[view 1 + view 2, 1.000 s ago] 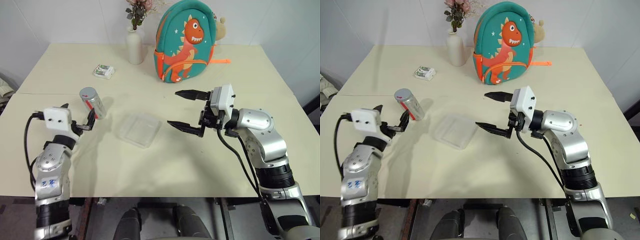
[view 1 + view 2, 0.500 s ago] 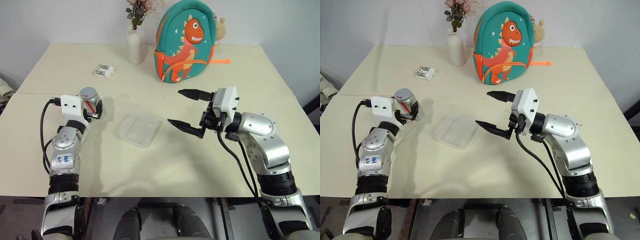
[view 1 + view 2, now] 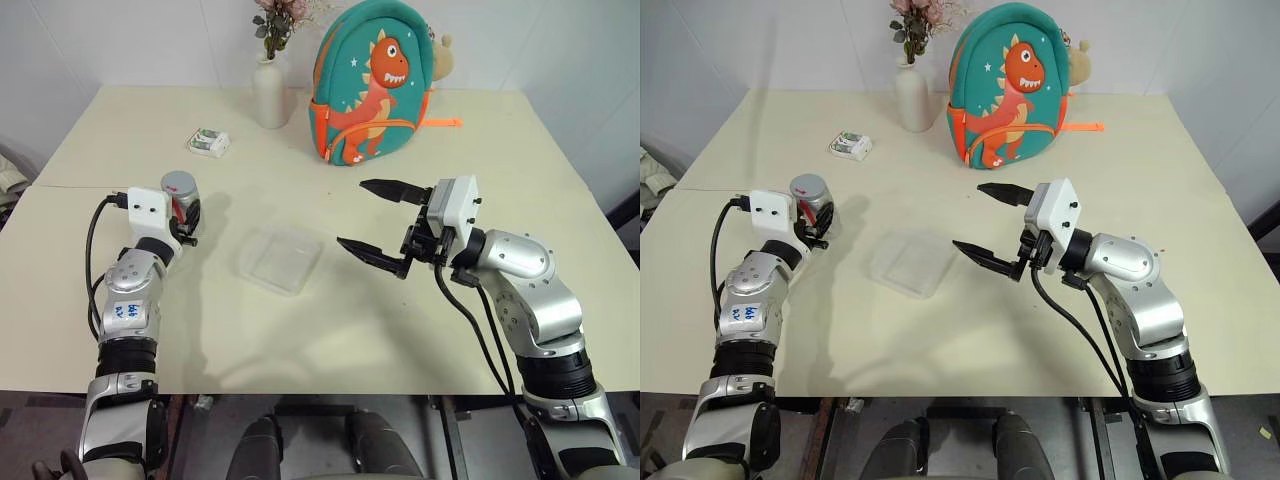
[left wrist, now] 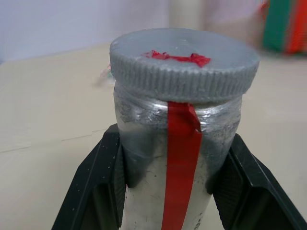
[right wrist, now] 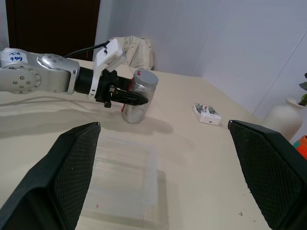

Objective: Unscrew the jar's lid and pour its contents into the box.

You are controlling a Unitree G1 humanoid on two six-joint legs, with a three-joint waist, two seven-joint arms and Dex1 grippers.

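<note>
Silvery and capped by its grey lid [image 4: 184, 60], the jar [image 3: 181, 203] stands upright at the table's [image 3: 340, 330] left side, clamped between the left gripper's [image 3: 186, 214] black fingers. Right of it lies the clear box [image 3: 280, 259] on the tabletop. Farther right, the right gripper [image 3: 378, 220] hovers with its jaws spread wide, holding nothing.

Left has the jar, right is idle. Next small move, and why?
Probably bring the right gripper over to the lid. The left gripper is shut on the jar below the lid, which is still on, and the right gripper hangs open beside the box, away from the jar.
</note>
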